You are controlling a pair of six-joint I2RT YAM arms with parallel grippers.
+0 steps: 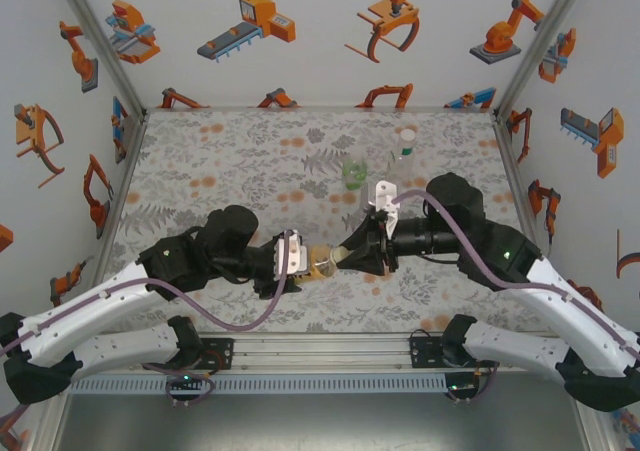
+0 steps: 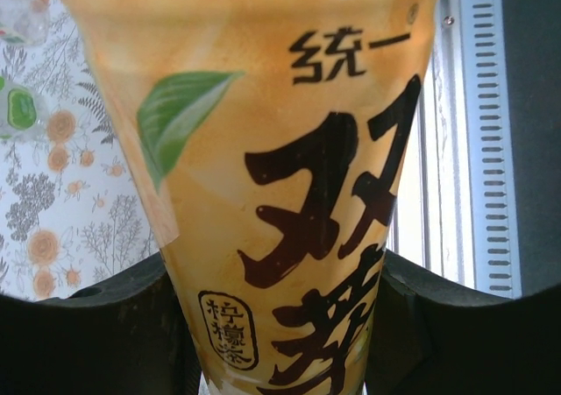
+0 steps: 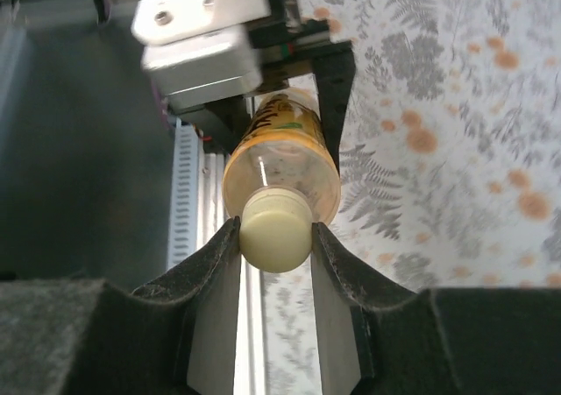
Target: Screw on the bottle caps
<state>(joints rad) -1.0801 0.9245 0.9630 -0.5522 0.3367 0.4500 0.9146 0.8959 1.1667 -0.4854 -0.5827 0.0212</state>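
The amber bottle is held tilted above the surface, near its front edge, between the two arms. Its long axis is laid left to right across the surface, with the base turned toward the left arm and the neck toward the right. The left claw is closed on the bottle's body, which is pinched at the label between both fingers. The cap is seated on the neck end and is gripped by the right claw, whose fingers are closed against its two sides. The green bottle and the slim bottle are seen standing at the back, well apart from the claws.
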